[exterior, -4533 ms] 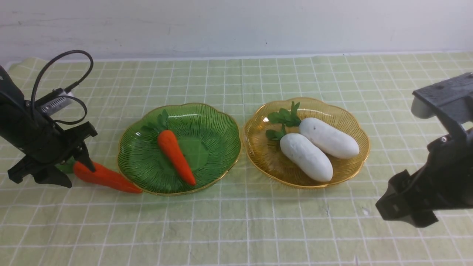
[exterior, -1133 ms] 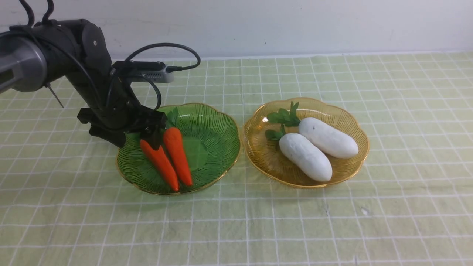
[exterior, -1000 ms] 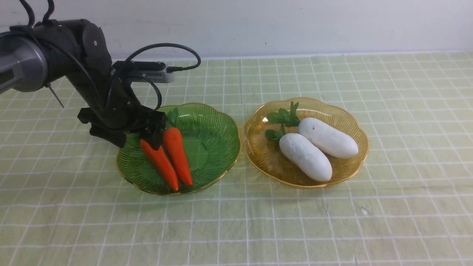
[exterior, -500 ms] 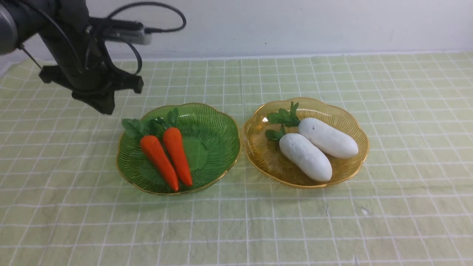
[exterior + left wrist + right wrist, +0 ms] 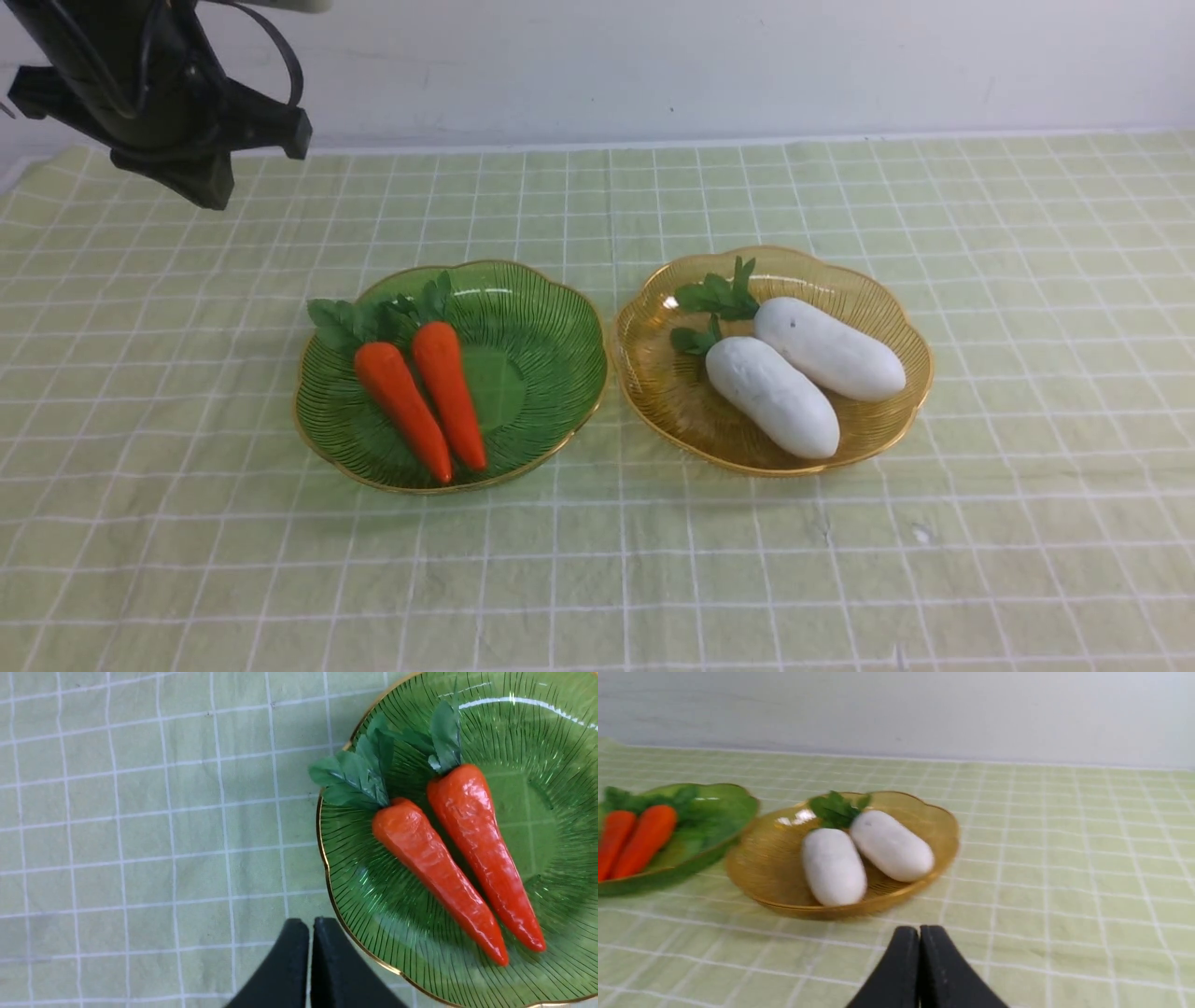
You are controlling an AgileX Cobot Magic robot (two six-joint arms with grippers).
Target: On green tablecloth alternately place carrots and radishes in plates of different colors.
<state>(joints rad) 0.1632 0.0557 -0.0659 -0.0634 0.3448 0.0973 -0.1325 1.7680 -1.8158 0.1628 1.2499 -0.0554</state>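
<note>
Front view, left arm: your left end effector (image 5: 210, 191) has let the second carrot go and climbed away to the far left corner, well clear of the green plate (image 5: 551, 317).
Front view, carrots: both carrots (image 5: 422, 397) now lie side by side in the green plate, leaves pointing away from you, tips toward you.
Front view, radishes: both radishes (image 5: 803, 373) sit together in the amber plate (image 5: 896, 327) on the green tablecloth (image 5: 597, 579).
Left wrist view: your left end effector (image 5: 310, 961) has snapped shut on nothing, jaws pressed together, high above the table and clear of the plate.
Right wrist view: your right end effector (image 5: 919, 970) is clenched too, empty, held well above the cloth, some way from the amber plate.
Task read: nothing is left loose on the table, so the sorting looks finished.
</note>
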